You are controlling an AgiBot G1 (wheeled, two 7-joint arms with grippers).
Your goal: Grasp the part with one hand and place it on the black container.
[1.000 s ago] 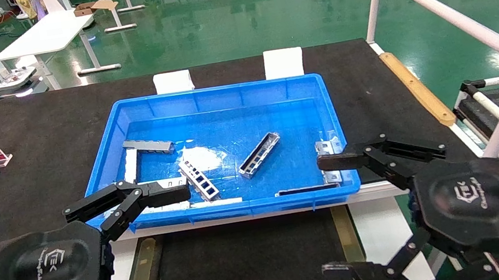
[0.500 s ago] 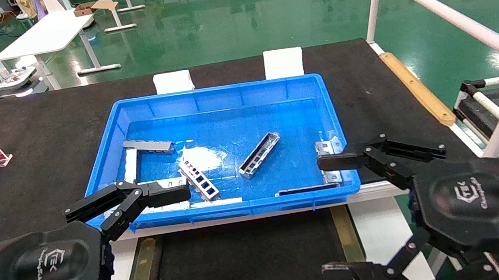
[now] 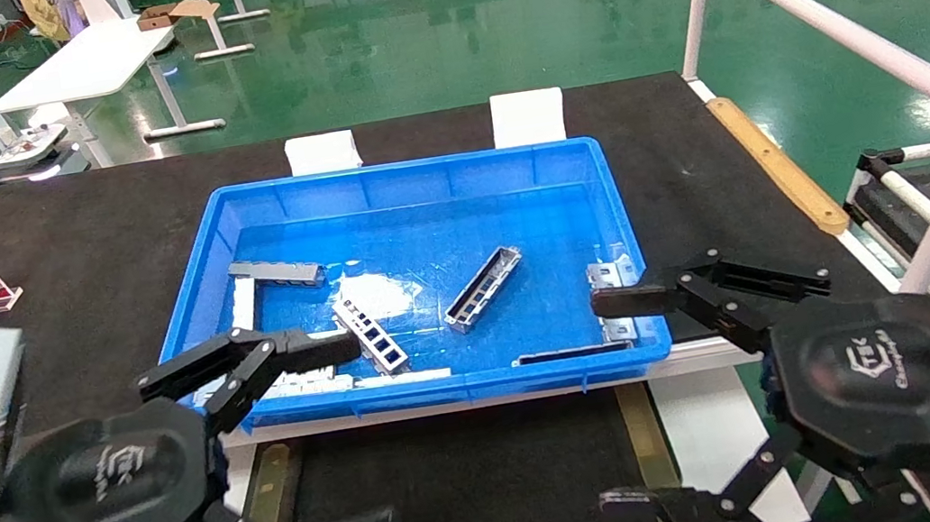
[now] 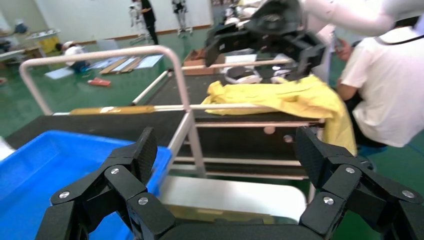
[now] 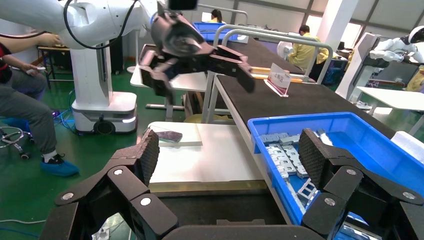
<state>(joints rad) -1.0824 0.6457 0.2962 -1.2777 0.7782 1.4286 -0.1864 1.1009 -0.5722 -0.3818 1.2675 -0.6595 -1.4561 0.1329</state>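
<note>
Two black robot grippers hang wide open and empty at the near edge of a blue plastic bin (image 3: 613, 213), the left gripper (image 3: 291, 445) by its near-left corner, the right gripper (image 3: 630, 402) by its near-right. The part (image 3: 483, 288), a slim silver-grey metal trough with raised side walls and rectangular openings, lies diagonally on the bin floor near the middle. Similar slotted metal pieces (image 3: 370, 335) lie close by, so a grasp may take the wrong one. The black container (image 3: 461, 489) waits below, nearer the robot.
</note>
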